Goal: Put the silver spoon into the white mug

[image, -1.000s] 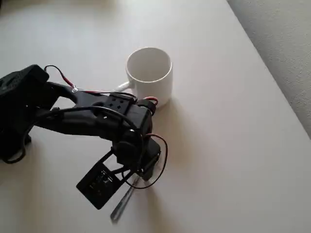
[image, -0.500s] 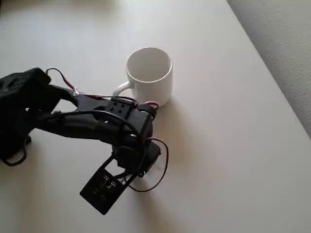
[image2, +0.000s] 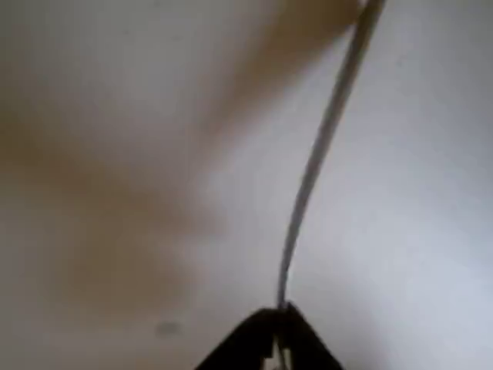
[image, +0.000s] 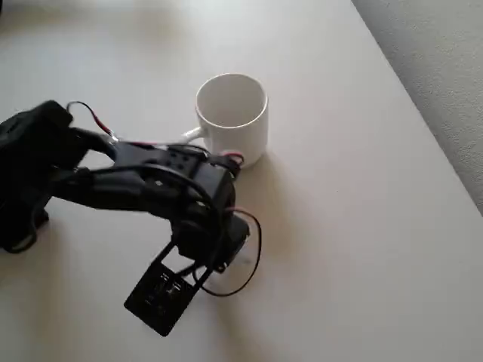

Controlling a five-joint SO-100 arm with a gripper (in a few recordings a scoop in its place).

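The white mug (image: 232,113) stands upright in the overhead view, its loop handle turned left toward my black arm (image: 189,200). The arm's wrist hangs just in front of and left of the mug and hides the fingers from above. In the wrist view my gripper (image2: 281,310) is shut on one end of the silver spoon (image2: 323,146). The spoon's slim, blurred shaft runs up and to the right, away from the fingertips, with the pale table behind it. Which end is gripped is not clear.
The pale table (image: 339,249) has free room to the right of and in front of the arm. Its right edge (image: 423,128) runs diagonally, with grey floor beyond. The wrist camera board (image: 158,290) and a loose red-and-black cable (image: 253,256) hang off the wrist.
One second ago the spoon's handle lay in sight on the table below the wrist; now it has vanished under the arm. The wrist has shifted slightly. The mug has not moved.
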